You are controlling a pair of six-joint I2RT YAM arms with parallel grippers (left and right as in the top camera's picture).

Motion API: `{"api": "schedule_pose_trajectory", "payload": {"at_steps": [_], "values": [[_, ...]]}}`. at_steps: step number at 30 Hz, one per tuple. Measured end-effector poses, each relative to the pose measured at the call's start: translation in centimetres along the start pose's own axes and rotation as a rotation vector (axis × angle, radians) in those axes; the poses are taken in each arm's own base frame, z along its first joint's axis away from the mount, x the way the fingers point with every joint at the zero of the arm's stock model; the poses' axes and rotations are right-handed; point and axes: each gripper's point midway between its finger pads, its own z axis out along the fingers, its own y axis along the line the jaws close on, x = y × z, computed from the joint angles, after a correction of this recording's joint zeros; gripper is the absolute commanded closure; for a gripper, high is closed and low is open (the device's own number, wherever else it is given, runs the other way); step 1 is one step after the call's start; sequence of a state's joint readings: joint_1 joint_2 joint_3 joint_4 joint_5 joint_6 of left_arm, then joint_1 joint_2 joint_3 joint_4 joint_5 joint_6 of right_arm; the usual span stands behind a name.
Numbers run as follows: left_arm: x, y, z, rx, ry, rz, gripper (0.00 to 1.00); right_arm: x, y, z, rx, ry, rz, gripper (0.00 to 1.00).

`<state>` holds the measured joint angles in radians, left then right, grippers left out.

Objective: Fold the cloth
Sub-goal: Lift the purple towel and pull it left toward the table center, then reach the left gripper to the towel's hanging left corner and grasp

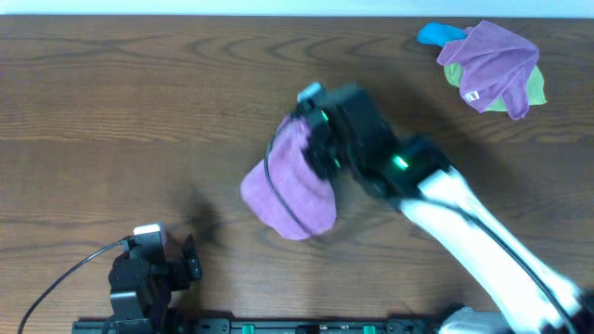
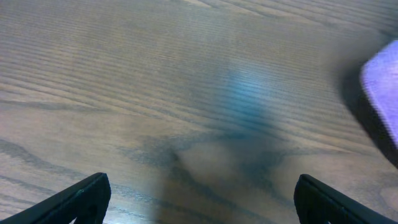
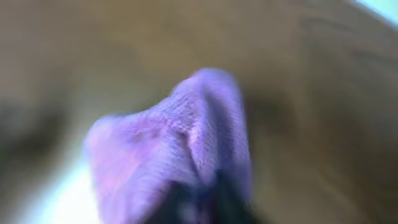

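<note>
The purple cloth (image 1: pixel 283 190) hangs from the right gripper above the middle of the wooden table (image 1: pixel 111 111), gathered into a rounded, bunched shape rather than lying flat. Seen from overhead, its long axis runs roughly from 1 o'clock down to 7 o'clock, with the narrower end at the 1 o'clock side under the right gripper (image 1: pixel 304 119). The right arm reaches in from 4 o'clock. Its wrist view is badly blurred, but the cloth rises in a peak into the dark fingers at the bottom of that view, so they appear to be pinched on its upper edge.

The left gripper (image 2: pixel 202 183) is parked at 7 o'clock, near the table's front edge, well apart from the cloth. Its fingers are spread wide with nothing but bare wood between them, and a corner of the cloth shows at 3 o'clock in its wrist view.

A pile of cloths (image 1: pixel 492 65), blue, purple and green, lies at 2 o'clock near the far edge. Bare wood stretches from 8 to 12 o'clock of the cloth.
</note>
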<state>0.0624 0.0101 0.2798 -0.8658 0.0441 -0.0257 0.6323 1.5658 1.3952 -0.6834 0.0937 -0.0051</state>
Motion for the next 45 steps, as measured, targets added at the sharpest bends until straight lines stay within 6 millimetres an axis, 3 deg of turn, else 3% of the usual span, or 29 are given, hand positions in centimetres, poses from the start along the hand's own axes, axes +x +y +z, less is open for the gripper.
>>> {"api": "schedule_pose_trajectory", "payload": {"at_steps": [1, 2, 5, 7, 10, 14, 19, 28, 35, 40, 45], "values": [[0.0, 0.0, 0.0, 0.0, 0.0, 0.0, 0.05, -0.4, -2.0, 1.9, 0.075, -0.008, 0.015, 0.16], [0.0, 0.0, 0.0, 0.0, -0.001, 0.0, 0.05, -0.3, -3.8, 3.2, 0.136, -0.001, 0.032, 0.03], [-0.1, -0.1, 0.0, 0.007, -0.002, 0.0, 0.05, 0.8, -8.7, 4.9, 0.282, 0.037, 0.08, 0.01], [0.0, -0.4, 0.0, 0.021, -0.001, 0.001, 0.04, 1.4, -11.1, 4.1, 0.351, 0.062, 0.108, 0.01], [0.0, -1.2, 0.0, 0.069, 0.003, 0.004, 0.05, 0.7, -12.5, 2.0, 0.396, 0.058, 0.122, 0.01], [0.1, -2.3, -0.1, 0.136, 0.008, 0.005, 0.04, 0.8, -11.9, -1.0, 0.366, 0.064, 0.134, 0.01], [0.1, -3.1, -0.1, 0.179, 0.009, -0.008, 0.05, 3.1, -9.6, -2.7, 0.225, 0.142, 0.198, 0.01], [0.0, -4.9, -0.4, 0.288, 0.029, -0.164, 0.04, 6.6, -9.8, -0.9, 0.037, 0.206, 0.369, 0.01], [0.6, -6.1, -0.6, 0.327, 0.191, -0.309, 0.04, 9.1, -10.6, 0.7, -0.047, 0.214, 0.468, 0.01], [-1.0, -6.9, -1.2, 0.333, 0.319, -0.358, 0.04, 9.7, -10.0, 1.0, -0.086, 0.224, 0.481, 0.01], [-3.8, -9.3, -0.8, 0.411, 0.475, -0.387, 0.05, 9.2, -9.9, 1.2, -0.1, 0.201, 0.478, 0.01]]}}
